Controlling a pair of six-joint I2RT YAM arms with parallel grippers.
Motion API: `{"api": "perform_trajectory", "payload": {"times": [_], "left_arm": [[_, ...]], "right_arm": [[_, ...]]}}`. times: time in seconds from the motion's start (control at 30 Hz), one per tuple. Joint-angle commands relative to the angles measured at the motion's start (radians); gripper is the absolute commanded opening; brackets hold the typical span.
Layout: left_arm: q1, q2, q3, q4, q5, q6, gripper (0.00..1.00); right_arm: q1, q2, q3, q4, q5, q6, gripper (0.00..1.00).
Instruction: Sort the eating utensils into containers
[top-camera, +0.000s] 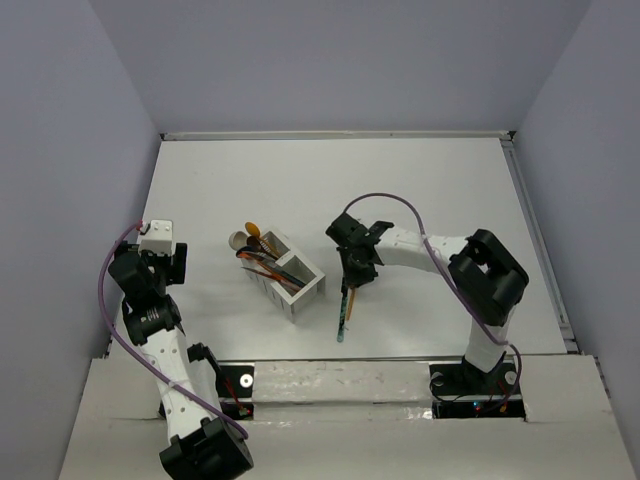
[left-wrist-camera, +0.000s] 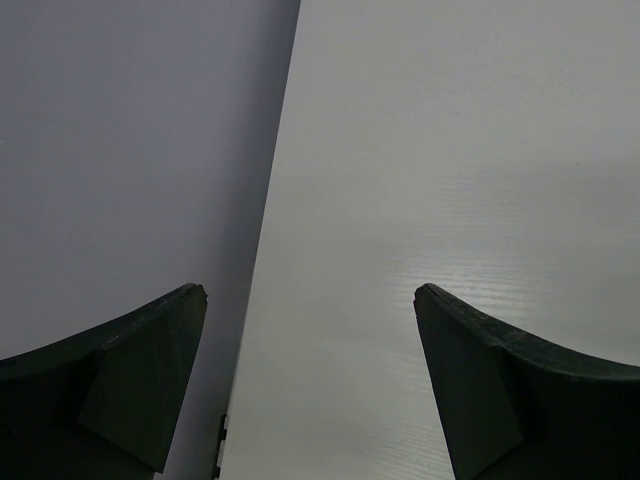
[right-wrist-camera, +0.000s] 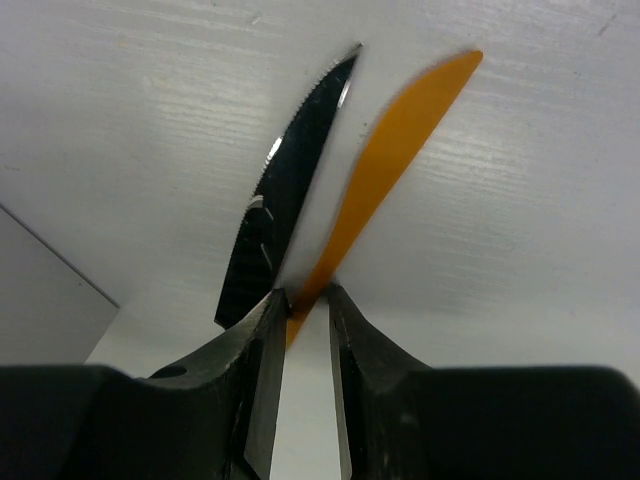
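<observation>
The white two-compartment box (top-camera: 297, 296) sits left of the table's middle. Its far-left compartment holds several utensils (top-camera: 262, 262), with a beige and an orange spoon bowl sticking out behind. The near-right compartment looks empty. My right gripper (top-camera: 352, 275) points down just right of the box. In the right wrist view it (right-wrist-camera: 303, 295) is closing on an orange knife (right-wrist-camera: 400, 140). A black serrated knife (right-wrist-camera: 285, 190) lies beside the left finger. Both run toward the near edge in the top view (top-camera: 345, 310). My left gripper (top-camera: 162, 264) is open and empty (left-wrist-camera: 310, 295).
The left gripper hangs over the table's left edge, next to the grey side wall (left-wrist-camera: 130, 150). A raised rail (top-camera: 535, 240) borders the table's right side. The arm bases stand on the near ledge (top-camera: 330, 385).
</observation>
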Motion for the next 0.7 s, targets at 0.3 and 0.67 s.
{"api": "perform_trajectory", "payload": {"times": [0.3,0.67], "left_arm": [[-0.003,-0.02,-0.001,0.04,-0.003,0.013,0.99],[-0.002,-0.017,-0.001,0.045,-0.017,0.017,0.99]], "right_arm": [[-0.018,0.074,0.058,-0.093,0.056,-0.029,0.26],[-0.084,0.105,0.064,-0.119,0.079,-0.078,0.09]]}}
